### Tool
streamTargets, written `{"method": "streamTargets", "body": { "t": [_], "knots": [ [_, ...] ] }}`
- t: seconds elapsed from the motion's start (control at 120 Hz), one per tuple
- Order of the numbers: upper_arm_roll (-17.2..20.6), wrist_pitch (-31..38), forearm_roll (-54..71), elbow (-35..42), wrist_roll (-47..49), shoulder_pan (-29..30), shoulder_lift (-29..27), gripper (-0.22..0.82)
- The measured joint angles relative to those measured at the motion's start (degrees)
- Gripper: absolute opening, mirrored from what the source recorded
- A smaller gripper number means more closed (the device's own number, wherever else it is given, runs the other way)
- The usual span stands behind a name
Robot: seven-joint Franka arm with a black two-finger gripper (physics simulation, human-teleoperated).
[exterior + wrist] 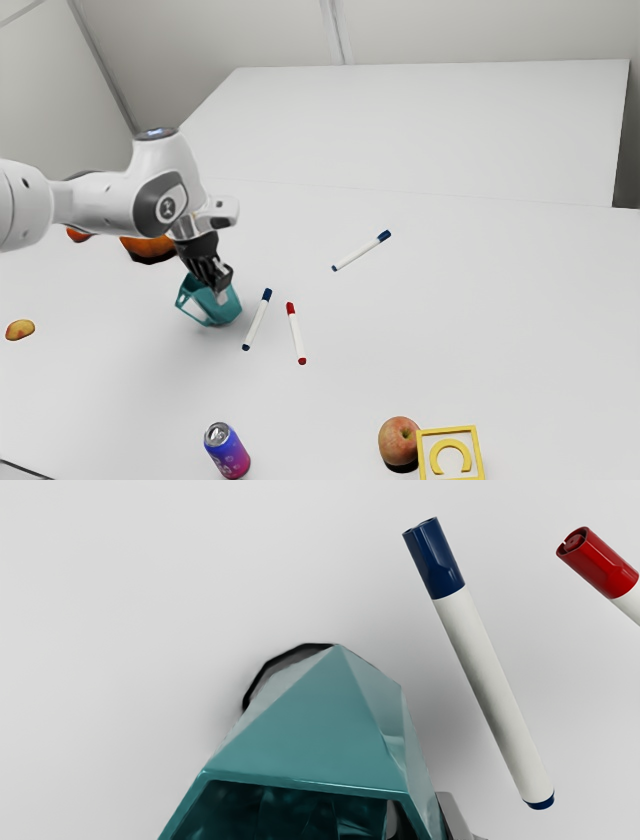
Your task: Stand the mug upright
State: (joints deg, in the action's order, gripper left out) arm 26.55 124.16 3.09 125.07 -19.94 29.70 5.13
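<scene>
Exterior view: white table (520, 320), then arm (100, 200) reaching in from exterior view's left. Black gripper (222, 282) down at teal mug (223, 310); cannot tell how far open, or whether it has hold of mug. Mug tilted on table, near blue-capped marker (257, 320); wrist view shows its dark opening on gripper's side. Soda can (228, 452) stands well apart from mug. Red-capped marker (296, 335) lies just right of blue-capped one.
</scene>
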Motion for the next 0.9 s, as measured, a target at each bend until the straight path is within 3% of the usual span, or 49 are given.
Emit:
{"method": "streamTargets", "body": {
  "t": [0.075, 0.233, 0.367, 0.558, 0.775, 0.808, 0.9],
  "knots": [
    [0.02, 0.09, 0.68, 0.01, 0.84, -0.24, 0.37, -0.13],
    [0.06, 0.06, 0.57, 0.02, 1.64, -0.97, -0.29, 0.21],
    [1.44, -0.10, 0.52, -0.13, 2.15, -0.49, -2.93, 0.40],
    [4.27, -3.76, -0.97, -3.81, 2.75, -0.07, -10.00, 0.52],
    [4.50, -14.94, -3.50, -21.31, 6.48, -1.44, -7.60, 0.57],
    [3.67, -16.42, -3.51, -23.46, 6.94, -2.38, -7.23, 0.58],
    [-8.22, -20.87, -3.52, -28.81, 8.04, -14.78, -6.09, 0.59]
  ]
}}
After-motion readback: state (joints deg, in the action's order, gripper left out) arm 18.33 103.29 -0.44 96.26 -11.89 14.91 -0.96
